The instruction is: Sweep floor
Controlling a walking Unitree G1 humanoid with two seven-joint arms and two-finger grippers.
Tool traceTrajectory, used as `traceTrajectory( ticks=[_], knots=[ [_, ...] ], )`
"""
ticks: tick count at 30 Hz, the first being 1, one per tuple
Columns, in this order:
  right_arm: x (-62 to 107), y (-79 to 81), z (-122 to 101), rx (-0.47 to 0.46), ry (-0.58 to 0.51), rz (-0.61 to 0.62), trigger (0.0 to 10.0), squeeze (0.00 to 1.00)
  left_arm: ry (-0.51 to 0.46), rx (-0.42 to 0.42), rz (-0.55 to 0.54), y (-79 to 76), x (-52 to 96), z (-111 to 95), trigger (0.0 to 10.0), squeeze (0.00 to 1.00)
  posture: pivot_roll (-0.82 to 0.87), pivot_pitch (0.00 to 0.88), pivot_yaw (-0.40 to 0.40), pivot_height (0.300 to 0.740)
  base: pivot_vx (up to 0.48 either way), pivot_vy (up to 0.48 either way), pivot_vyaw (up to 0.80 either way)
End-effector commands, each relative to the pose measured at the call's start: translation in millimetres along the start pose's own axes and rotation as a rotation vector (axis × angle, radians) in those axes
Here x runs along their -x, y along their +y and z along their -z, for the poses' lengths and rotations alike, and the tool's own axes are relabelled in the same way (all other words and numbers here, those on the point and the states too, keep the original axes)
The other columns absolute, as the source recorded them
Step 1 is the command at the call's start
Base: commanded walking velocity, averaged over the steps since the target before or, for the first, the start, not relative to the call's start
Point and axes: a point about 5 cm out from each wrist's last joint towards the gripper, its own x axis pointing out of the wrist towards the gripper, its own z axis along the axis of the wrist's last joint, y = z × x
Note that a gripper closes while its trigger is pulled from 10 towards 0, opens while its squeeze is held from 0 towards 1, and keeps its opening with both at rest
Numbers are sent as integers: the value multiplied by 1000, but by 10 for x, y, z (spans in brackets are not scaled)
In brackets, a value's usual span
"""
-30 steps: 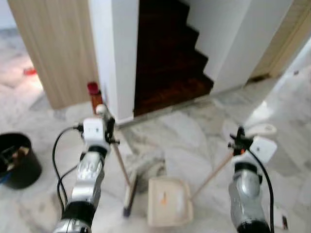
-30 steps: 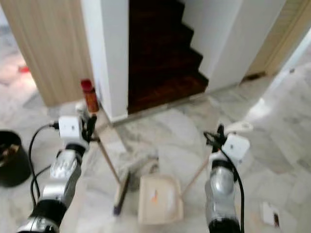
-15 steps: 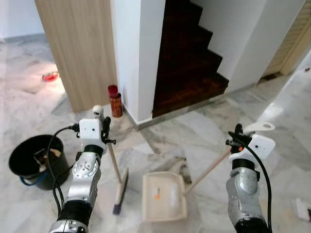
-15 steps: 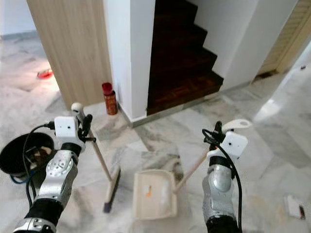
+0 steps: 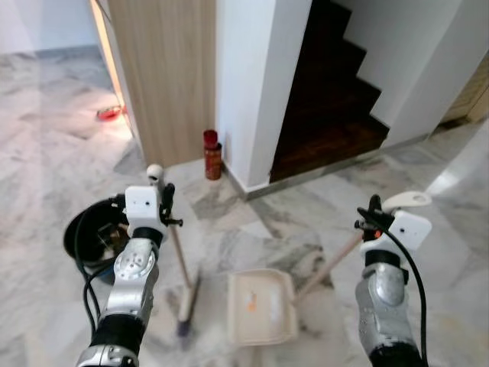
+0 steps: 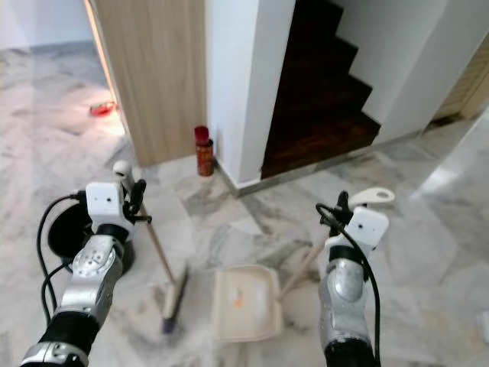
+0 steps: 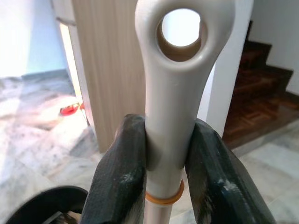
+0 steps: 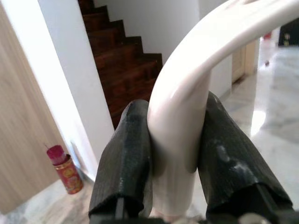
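My left gripper [image 5: 163, 200] is shut on the cream handle of a broom [image 5: 180, 267], whose brush head rests on the marble floor in front of me. The two black fingers [image 7: 121, 177] clamp the handle just under its ring end. My right gripper [image 5: 373, 216] is shut on the curved handle of a cream dustpan [image 5: 261, 306], which lies flat on the floor beside the brush. A small orange scrap [image 5: 249, 302] lies in the pan.
A black bucket [image 5: 98, 229] stands on the floor at my left. A red can [image 5: 211, 154] stands by the white pillar [image 5: 260, 84]. Dark wooden stairs [image 5: 336, 99] rise ahead, and a wooden door panel [image 5: 164, 69] is left of the pillar.
The camera has swung left, so stairs and pillar have shifted right in the picture. Both grippers keep their hold on broom and dustpan; the bucket now sits nearer the left arm.
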Motion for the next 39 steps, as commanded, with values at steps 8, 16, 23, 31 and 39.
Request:
traceTrajectory(
  ticks=[8,16,23,31,39],
  knots=[
    [-14,-86,-54,13,-29,24,10000,0,-43,21,28,-78,-40,-101,10000,0,217,6,-63,740,0,428,0],
    [-13,-74,-49,8,-27,21,10000,0,-39,25,37,-104,-32,-99,10000,0,218,6,-63,740,0,428,0],
    [-15,-73,-47,4,-26,22,10000,0,-38,28,47,-113,-34,-102,10000,0,221,7,-62,740,0,430,0],
    [-18,-68,-49,1,-29,23,10000,0,-36,34,63,-146,-29,-104,10000,0,224,7,-61,740,0,430,0],
    [-19,-86,-50,3,-30,27,10000,0,-34,35,77,-165,-23,-103,10000,0,224,8,-60,740,0,430,0]
  ],
)
